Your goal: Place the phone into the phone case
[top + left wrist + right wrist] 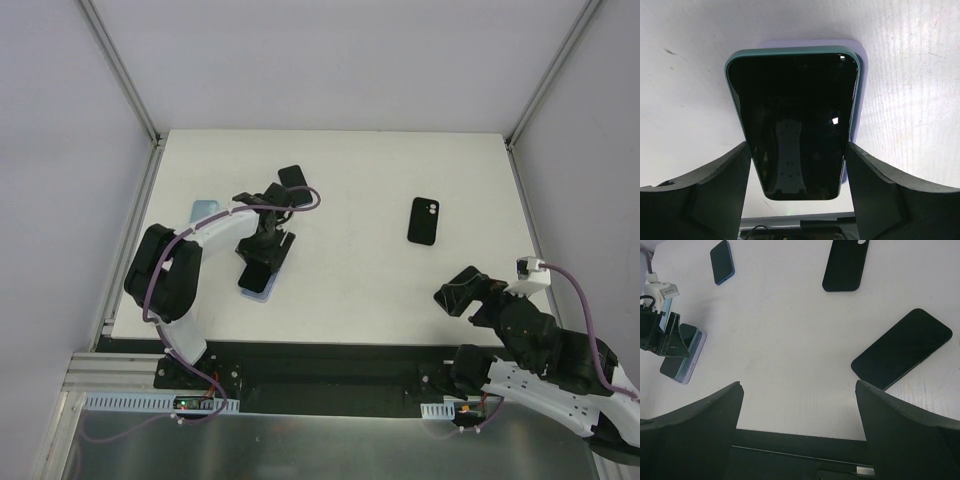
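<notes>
Your left gripper [797,150] straddled the phone [795,125] mid-frame, likely seating it on the lavender case [863,85]; whether its jaws pinched, I cannot tell. Your right gripper [799,385] hung spread, empty.

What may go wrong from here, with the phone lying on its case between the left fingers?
1. The phone lies off-centre: the lavender case shows only along its right and top, so one edge may fail to seat.
2. The left gripper clamps the phone's sides; lifting might pull it back out.
</notes>
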Robot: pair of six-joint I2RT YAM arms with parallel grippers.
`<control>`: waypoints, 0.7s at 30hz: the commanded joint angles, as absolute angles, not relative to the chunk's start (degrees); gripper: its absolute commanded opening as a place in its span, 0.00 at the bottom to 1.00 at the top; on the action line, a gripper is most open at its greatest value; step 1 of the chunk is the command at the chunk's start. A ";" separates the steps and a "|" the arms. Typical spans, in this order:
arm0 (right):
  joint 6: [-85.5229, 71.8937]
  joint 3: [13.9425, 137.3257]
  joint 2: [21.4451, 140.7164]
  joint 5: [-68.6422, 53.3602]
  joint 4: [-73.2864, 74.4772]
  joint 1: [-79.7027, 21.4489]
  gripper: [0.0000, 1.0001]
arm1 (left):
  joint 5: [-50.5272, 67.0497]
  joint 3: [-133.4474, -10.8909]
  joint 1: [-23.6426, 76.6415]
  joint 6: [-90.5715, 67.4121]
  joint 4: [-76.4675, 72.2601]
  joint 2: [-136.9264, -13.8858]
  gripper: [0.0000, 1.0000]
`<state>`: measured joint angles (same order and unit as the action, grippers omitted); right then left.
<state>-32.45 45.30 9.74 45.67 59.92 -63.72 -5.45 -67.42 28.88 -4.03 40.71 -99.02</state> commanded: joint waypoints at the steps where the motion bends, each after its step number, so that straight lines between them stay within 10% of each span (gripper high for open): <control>1: -31.99 45.44 9.49 47.02 60.03 -63.90 0.97 | -4.40 -66.19 28.92 -7.12 41.31 -99.23 0.08; 15: -33.75 45.35 7.82 45.62 61.79 -63.90 0.97 | -1.76 -65.12 29.00 -9.75 41.22 -99.58 0.21; 21: -35.42 45.35 8.00 44.48 62.93 -63.90 0.97 | -0.17 -66.71 29.00 -10.37 41.13 -98.70 0.67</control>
<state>-33.95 45.30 8.23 45.36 61.71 -63.72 -2.15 -64.05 28.86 -8.84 40.29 -99.74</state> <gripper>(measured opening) 0.970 0.684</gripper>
